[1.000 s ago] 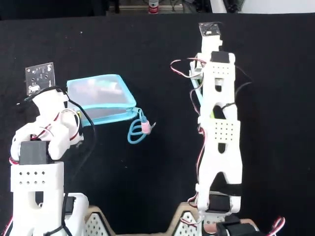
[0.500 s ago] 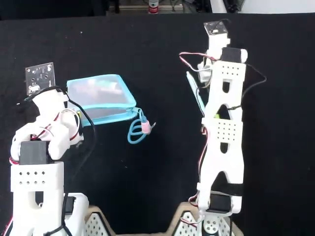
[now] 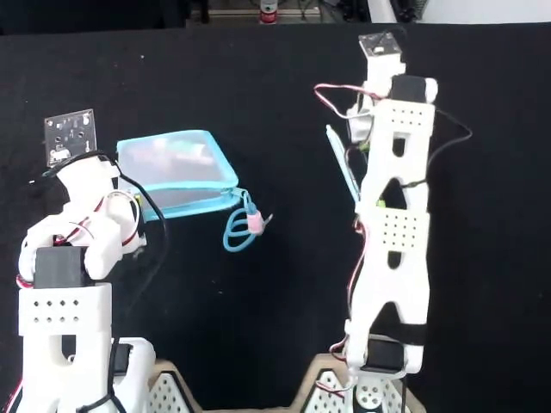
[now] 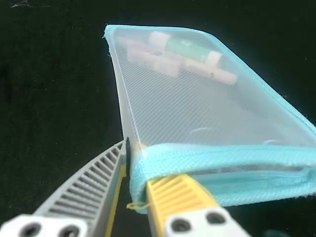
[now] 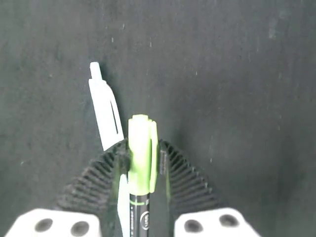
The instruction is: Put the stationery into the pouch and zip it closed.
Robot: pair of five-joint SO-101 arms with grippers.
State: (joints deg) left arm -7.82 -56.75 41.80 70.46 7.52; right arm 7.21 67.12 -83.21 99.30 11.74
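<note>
Left fingers point(image 4: 173, 197): pinching the pouch point(image 4: 197, 113) at its near corner, on the blue zip band.
Right fingers point(image 5: 185, 177): pressed on a green marker point(image 5: 141, 133), its cap end sticking out past the tips.
Pouch position: held up off the bench point(image 3: 258, 86) before the left arm, well apart from the right arm.
Pieces point(image 4: 182, 52): several small ones, one green, bunched inside the pouch at its far end.
Cord point(image 3: 244, 225): blue loop with pink tag, at the pouch corner toward the right arm.
Pen point(image 5: 104, 113): pale, on the bench just beside the marker.
Marker height: cannot tell whether it touches the bench.
</note>
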